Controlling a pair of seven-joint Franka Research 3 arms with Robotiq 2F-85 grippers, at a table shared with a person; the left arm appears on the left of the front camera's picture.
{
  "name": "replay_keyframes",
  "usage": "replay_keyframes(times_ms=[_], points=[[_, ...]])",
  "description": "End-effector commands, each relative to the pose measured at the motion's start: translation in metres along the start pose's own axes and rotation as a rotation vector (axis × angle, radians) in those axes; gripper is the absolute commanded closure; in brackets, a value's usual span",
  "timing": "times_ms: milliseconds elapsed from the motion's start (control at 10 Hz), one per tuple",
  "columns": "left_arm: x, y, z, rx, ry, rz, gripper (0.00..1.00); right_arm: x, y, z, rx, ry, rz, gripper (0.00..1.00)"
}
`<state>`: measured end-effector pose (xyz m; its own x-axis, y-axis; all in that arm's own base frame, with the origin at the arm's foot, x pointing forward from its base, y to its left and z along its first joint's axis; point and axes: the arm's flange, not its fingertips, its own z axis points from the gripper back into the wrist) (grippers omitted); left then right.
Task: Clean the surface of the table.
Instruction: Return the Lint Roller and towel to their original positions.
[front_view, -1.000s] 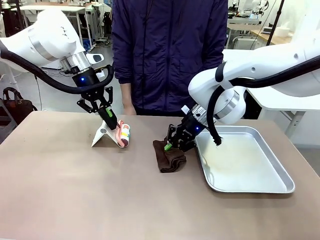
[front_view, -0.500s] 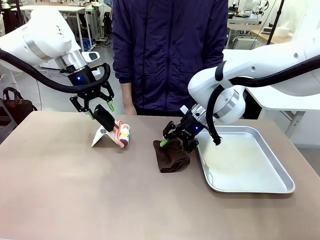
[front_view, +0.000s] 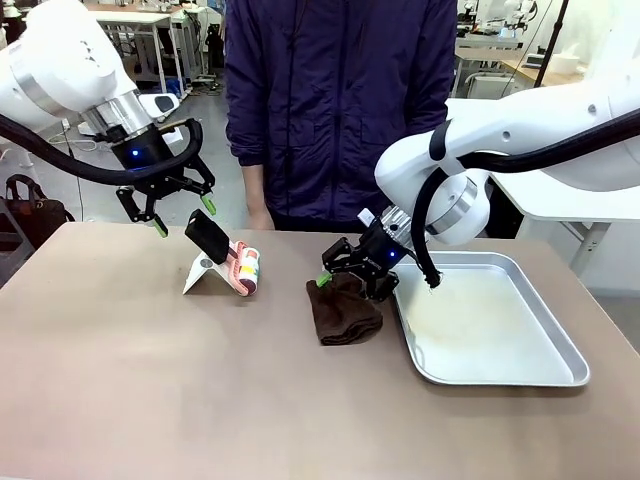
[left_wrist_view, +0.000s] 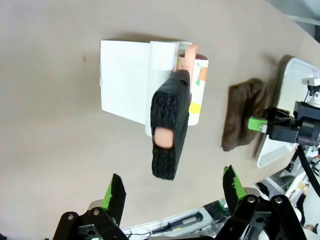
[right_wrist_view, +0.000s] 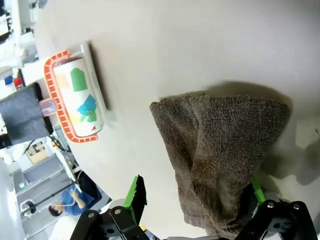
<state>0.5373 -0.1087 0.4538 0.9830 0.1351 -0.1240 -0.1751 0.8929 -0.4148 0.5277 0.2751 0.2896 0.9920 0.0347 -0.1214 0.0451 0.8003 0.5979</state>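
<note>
Trouble may start at the left hand, spread wide and holding nothing above the lint roller: a low sweep could topple it. Right hand, released, straddles the brown cloth on the tan surface; it may snag a fold. Beside it, the tray holds nothing.

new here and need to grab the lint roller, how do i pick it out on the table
Start from the brown table and find the shiny metal tray on the robot's right. Left of the tray lies a dark brown cloth; left of that again is the lint roller. It alone has an orange frame, a drum with coloured shapes and a black handle sticking up, and it rests on a white sheet.
</note>
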Motion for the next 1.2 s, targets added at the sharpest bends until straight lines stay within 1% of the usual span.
replay_keyframes(times_ms=[0,100,300,400,500,600,700,800,900,1000,1100], points=[[-0.026,0.017,0.008,-0.078,-0.013,-0.057,0.00,-0.001,0.012,0.012,-0.047,-0.006,0.088,0.00],[-0.039,0.024,0.015,-0.108,-0.031,-0.068,0.00,-0.002,0.022,0.024,-0.107,-0.016,0.106,0.00],[-0.072,0.044,0.030,-0.230,-0.055,-0.120,0.00,-0.004,0.045,0.054,-0.246,0.016,0.144,0.00],[-0.092,0.061,0.038,-0.303,-0.044,-0.182,0.00,-0.010,0.051,0.075,-0.253,-0.001,0.146,0.00],[-0.108,0.082,0.043,-0.358,-0.031,-0.230,0.00,-0.020,0.048,0.096,-0.209,-0.011,0.137,0.00],[-0.123,0.105,0.047,-0.423,-0.032,-0.257,0.00,-0.036,0.036,0.115,-0.130,-0.013,0.121,0.00],[-0.136,0.131,0.048,-0.495,-0.045,-0.267,0.00,-0.056,0.018,0.133,-0.035,-0.018,0.108,0.00],[-0.145,0.162,0.046,-0.595,-0.062,-0.253,0.00,-0.082,-0.007,0.153,0.081,-0.031,0.078,0.00],[-0.145,0.186,0.044,-0.698,-0.071,-0.250,0.00,-0.103,-0.030,0.171,0.181,-0.053,0.062,0.00],[-0.139,0.204,0.040,-0.796,-0.136,-0.204,0.00,-0.118,-0.056,0.186,0.283,-0.063,0.043,0.00],[-0.130,0.215,0.036,-0.890,-0.118,-0.264,0.00,-0.129,-0.082,0.198,0.371,-0.071,0.036,0.00]])
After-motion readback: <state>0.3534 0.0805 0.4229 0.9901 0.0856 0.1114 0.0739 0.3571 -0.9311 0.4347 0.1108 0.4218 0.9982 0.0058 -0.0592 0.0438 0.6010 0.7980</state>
